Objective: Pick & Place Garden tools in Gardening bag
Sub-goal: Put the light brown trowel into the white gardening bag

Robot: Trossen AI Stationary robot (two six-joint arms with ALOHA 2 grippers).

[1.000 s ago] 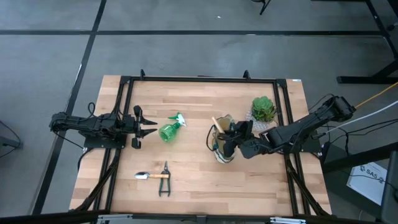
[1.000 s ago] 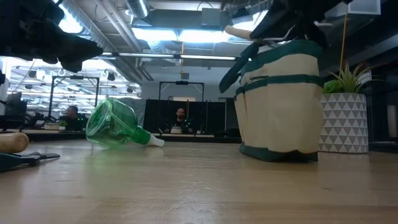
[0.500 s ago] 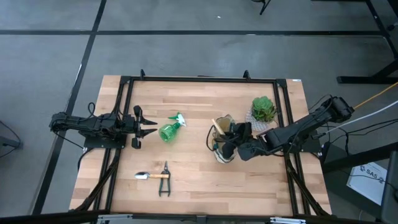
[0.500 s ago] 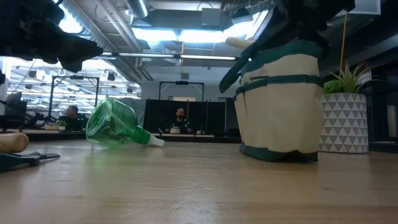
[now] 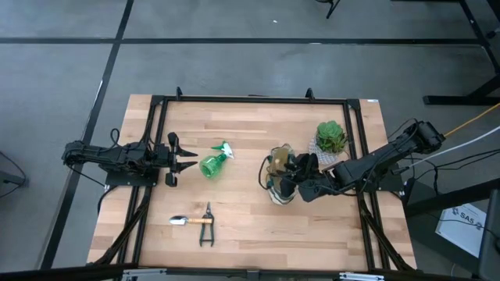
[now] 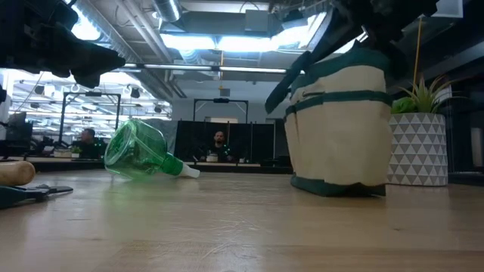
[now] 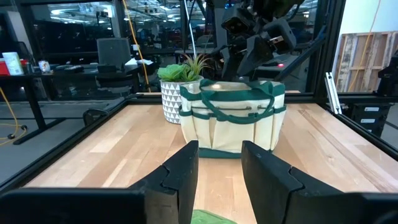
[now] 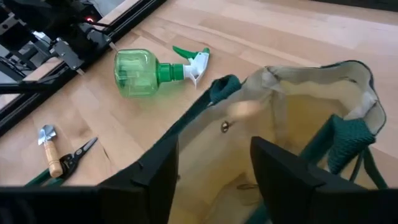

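The right claw [image 5: 286, 176] hangs over the open mouth of the gardening bag [image 5: 279, 176], which stands upright on the wooden desk [image 5: 250, 218] just beside a potted plant [image 5: 331, 137] in a white patterned pot. In the right wrist view its 2 dark fingers [image 8: 157, 177] stand wide apart with nothing between them, and a blurred wooden handle [image 8: 245, 109] shows inside the bag's beige lining. What tool that handle belongs to cannot be told.

The left claw [image 5: 181, 154] waits at the left side of the desk, pointing toward the green spray bottle [image 5: 213, 162], which lies on its side just ahead of it, nozzle away from the claw. In the left wrist view its 2 fingers [image 7: 180, 174] are partly open and hold nothing; the bag [image 7: 233, 118] and plant [image 7: 180, 78] show beyond them.

Near the front edge of the desk lie a small trowel [image 5: 191, 221] with a wooden handle and, touching it, the dark-handled pruning shears [image 5: 207, 226]. These 2 tools and the spray bottle are outside the bag.

In the low view the spray bottle [image 6: 140, 151] lies to the left and the bag [image 6: 338, 125] stands to the right, with 2 people far back in the room.
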